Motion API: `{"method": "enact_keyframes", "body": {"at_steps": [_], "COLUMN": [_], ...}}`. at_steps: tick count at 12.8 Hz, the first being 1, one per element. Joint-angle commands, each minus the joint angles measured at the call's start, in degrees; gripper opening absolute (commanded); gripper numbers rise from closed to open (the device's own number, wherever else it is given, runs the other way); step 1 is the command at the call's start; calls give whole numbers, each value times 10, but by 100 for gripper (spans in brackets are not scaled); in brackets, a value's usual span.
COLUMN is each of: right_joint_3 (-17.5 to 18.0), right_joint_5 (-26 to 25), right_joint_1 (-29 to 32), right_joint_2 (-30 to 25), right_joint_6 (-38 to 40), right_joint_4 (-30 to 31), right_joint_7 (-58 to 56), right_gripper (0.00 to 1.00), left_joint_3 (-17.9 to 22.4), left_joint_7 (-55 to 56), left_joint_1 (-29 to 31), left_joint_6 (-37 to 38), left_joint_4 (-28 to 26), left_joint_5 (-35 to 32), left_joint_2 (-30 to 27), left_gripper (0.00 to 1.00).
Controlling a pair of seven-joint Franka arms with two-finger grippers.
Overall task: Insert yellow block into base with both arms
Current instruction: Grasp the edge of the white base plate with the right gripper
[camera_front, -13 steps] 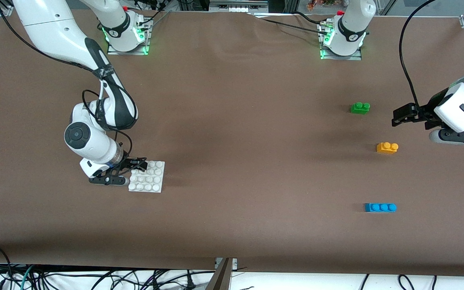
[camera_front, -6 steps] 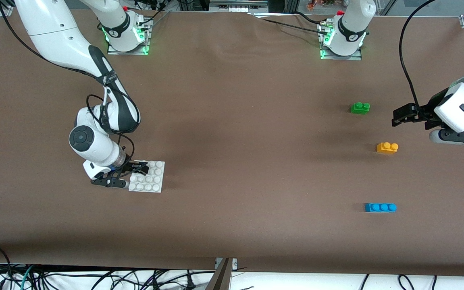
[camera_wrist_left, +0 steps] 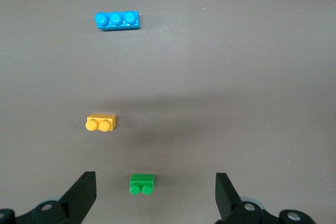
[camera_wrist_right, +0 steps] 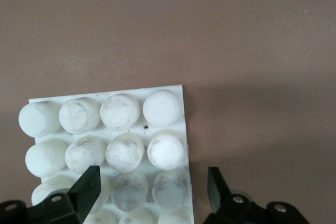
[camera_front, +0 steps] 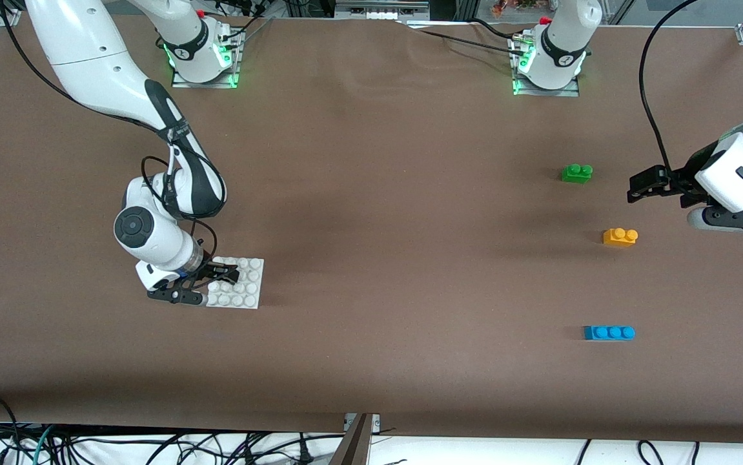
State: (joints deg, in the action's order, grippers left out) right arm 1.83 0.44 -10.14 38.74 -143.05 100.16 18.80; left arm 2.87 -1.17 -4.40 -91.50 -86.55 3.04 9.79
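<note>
The yellow block (camera_front: 620, 237) lies on the table toward the left arm's end, between a green two-stud brick (camera_front: 577, 173) and a blue three-stud brick (camera_front: 609, 332). My left gripper (camera_front: 633, 188) is open and empty, up in the air beside these bricks. Its wrist view shows the yellow block (camera_wrist_left: 101, 123) clear of the open left gripper (camera_wrist_left: 156, 198). The white base (camera_front: 250, 284) lies toward the right arm's end. My right gripper (camera_front: 226, 272) is open and low over its edge. In the right wrist view, the right gripper (camera_wrist_right: 154, 187) has one finger over the studs of the base (camera_wrist_right: 121, 111) and one outside the edge.
In the left wrist view the green brick (camera_wrist_left: 142, 184) lies between the open jaws but well below them, and the blue brick (camera_wrist_left: 117, 20) lies farther off. The brown table cover (camera_front: 397, 258) stretches between the base and the bricks. The arm bases stand along the table's back edge.
My right gripper has shifted slightly toward the front camera and lower over the base's edge. The left arm and all the bricks have not moved.
</note>
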Motion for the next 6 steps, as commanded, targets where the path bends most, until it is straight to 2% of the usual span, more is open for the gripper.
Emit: {"method": "enact_keyframes", "body": {"at_steps": [1,4,6], "right_joint_3": [2,2,2], "right_joint_5": [-2,-1,0], "right_joint_1": [3,2,2], "right_joint_2": [12,12,12], "right_joint_6": [-8,-9,-14], "right_joint_4": [-13,-12,-11], "right_joint_7": [7,11,11], "right_gripper": [87,77,75], "left_joint_3": [0,0,0], "left_joint_7": [-12,-12,-12], "left_joint_1": [4,4,4], "left_joint_6": [2,2,2], "left_joint_4": [9,9,9], "left_joint_5": [12,12,12], "left_joint_2": [3,3,3], "left_gripper": [100,100,100]}}
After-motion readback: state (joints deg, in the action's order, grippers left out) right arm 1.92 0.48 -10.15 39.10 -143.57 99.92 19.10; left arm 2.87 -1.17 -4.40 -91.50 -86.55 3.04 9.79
